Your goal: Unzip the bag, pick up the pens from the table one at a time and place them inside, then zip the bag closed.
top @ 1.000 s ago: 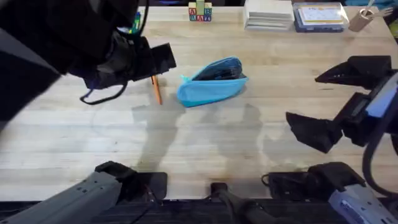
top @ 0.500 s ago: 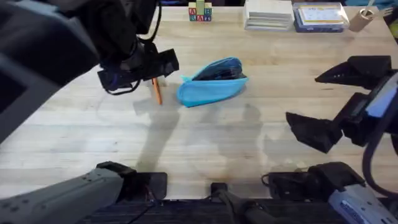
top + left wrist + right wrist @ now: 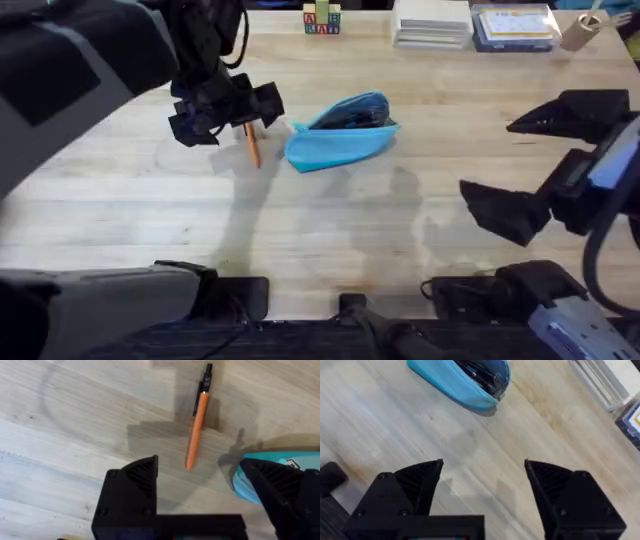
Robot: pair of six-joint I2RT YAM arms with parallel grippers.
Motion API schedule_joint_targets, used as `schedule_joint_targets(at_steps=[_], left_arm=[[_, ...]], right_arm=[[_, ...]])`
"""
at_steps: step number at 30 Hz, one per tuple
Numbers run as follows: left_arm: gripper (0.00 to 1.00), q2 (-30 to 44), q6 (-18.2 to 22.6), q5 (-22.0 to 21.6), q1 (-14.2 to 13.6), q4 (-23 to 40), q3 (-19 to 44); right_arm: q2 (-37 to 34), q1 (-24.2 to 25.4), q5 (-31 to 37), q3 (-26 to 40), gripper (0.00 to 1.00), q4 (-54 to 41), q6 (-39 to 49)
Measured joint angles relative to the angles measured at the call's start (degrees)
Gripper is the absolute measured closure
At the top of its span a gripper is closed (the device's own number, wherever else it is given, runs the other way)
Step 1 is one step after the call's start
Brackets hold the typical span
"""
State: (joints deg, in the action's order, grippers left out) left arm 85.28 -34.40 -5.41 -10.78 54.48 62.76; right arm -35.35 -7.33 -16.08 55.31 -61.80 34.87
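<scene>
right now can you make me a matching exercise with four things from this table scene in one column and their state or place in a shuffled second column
Things:
1. slim orange pen with a dark tip
2. light blue soft fabric pouch
3. left gripper
4. right gripper

States or places:
A. open, poised over the orange pen
B. unzipped, dark items visible inside
C. lying flat on the wooden table, beside the pouch
D. open, off to the pouch's right over bare wood

Pairs: 1-C, 2-B, 3-A, 4-D

One light blue bag [image 3: 340,142] lay on the table [image 3: 330,240], unzipped, with dark things inside I couldn't count. One orange pen [image 3: 251,147] lay beside it. Along the far edge: one block stack [image 3: 321,19], one white stack [image 3: 431,22], one blue box [image 3: 513,27].
</scene>
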Motion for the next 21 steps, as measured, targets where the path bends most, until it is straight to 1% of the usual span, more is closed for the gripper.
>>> schedule_joint_targets(at_steps=[2,8,21], left_arm=[[0.008,0.8,1.0,0.8,0.6,-0.4,0.0],[0.007,3.4,2.7,2.1,0.6,-1.0,0.0],[0.007,10.4,3.0,2.7,0.6,-1.7,0.0]], right_arm=[[0.0,0.0,0.0,0.0,0.005,0.0,0.0],[0.0,0.0,0.0,0.0,0.005,0.0,0.0],[0.0,0.0,0.0,0.0,0.005,0.0,0.0]])
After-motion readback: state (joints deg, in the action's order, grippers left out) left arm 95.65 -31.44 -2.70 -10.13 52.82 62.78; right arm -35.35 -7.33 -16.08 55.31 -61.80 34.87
